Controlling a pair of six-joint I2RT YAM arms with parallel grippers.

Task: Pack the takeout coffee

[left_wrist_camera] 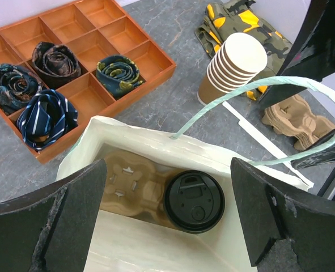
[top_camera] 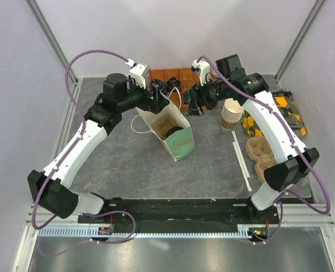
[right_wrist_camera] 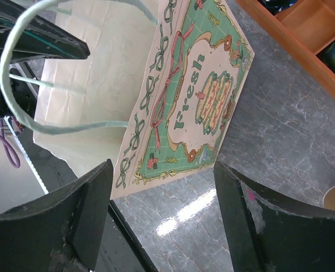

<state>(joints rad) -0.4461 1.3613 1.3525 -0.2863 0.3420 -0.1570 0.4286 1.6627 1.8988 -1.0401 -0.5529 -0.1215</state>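
Left tool [left_wrist_camera: 167,165] hangs spread over the coffee [left_wrist_camera: 194,201].

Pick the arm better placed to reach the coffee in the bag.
Left. Left jaws stand open straight above the bag, with the coffee in view below them; right jaws face only the bag's printed outer side.

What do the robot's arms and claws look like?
The left arm and right arm both have white shells with chunky black joints. A purple cable loops along each. The left claw and right claw each have two broad, matte black fingers with scuffed, dusty-looking edges. One finger of the right claw carries a small pink fleck.
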